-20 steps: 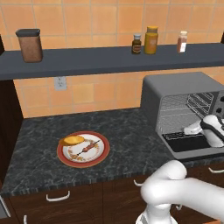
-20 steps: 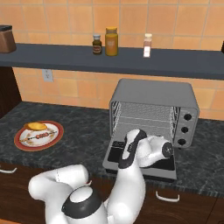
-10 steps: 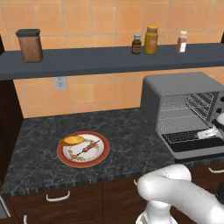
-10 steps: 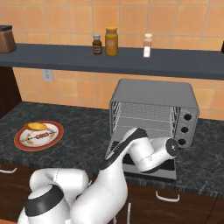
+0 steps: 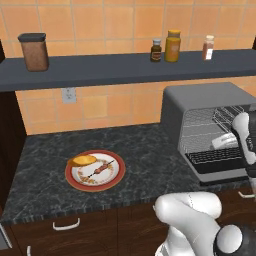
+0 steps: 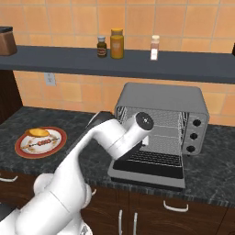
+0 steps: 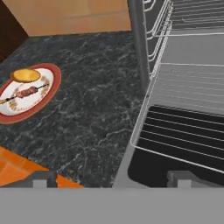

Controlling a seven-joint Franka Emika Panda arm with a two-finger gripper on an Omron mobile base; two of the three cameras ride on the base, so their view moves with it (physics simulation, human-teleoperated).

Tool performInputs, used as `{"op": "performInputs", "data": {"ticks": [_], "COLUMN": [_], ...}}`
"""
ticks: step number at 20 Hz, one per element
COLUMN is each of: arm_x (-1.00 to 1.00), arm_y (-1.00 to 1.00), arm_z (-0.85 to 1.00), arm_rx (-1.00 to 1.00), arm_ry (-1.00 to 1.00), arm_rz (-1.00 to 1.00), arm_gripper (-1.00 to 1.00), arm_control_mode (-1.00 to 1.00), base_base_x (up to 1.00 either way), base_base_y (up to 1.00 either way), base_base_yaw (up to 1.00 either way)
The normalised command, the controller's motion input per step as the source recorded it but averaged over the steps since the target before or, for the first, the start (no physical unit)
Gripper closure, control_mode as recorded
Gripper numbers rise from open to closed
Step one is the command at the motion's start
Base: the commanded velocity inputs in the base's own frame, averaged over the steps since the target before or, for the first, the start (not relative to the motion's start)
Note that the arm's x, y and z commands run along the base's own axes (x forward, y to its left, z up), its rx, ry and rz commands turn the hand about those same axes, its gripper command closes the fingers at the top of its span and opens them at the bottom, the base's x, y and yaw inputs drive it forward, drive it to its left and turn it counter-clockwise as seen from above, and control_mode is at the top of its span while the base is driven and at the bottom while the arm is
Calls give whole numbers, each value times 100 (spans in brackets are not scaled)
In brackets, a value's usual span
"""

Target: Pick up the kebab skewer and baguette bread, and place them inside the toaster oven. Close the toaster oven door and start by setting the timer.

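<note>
while my gripper [image 7: 113,179] hung with its fingers spread wide and holding nothing over the lowered toaster oven door [image 7: 183,153], the kebab skewer [image 7: 27,92] and baguette bread [image 7: 25,75] lay on the plate [image 7: 46,94] toward ten o'clock in the hand view, close together; i judged the skewer's long axis ran eight to two.

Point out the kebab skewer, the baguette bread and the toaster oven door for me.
kebab skewer [image 5: 98,170], left base view, on the meat chunks at mid-stick.
baguette bread [image 5: 82,160], left base view, on the middle of its crust.
toaster oven door [image 6: 151,169], right base view, on the dark glass of the lowered panel.
</note>
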Motion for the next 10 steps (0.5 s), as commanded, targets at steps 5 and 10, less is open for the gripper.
{"op": "performInputs", "data": {"ticks": [5, 10], "arm_x": [-35, -2], "arm_y": [100, 100], "arm_z": [25, 0], "arm_rx": [-18, -16], "arm_ry": [4, 0], "arm_rz": [0, 0], "arm_gripper": [-100, -100], "arm_control_mode": [-100, -100], "base_base_x": [0, 0], "base_base_y": [0, 0], "base_base_yaw": [0, 0]}}
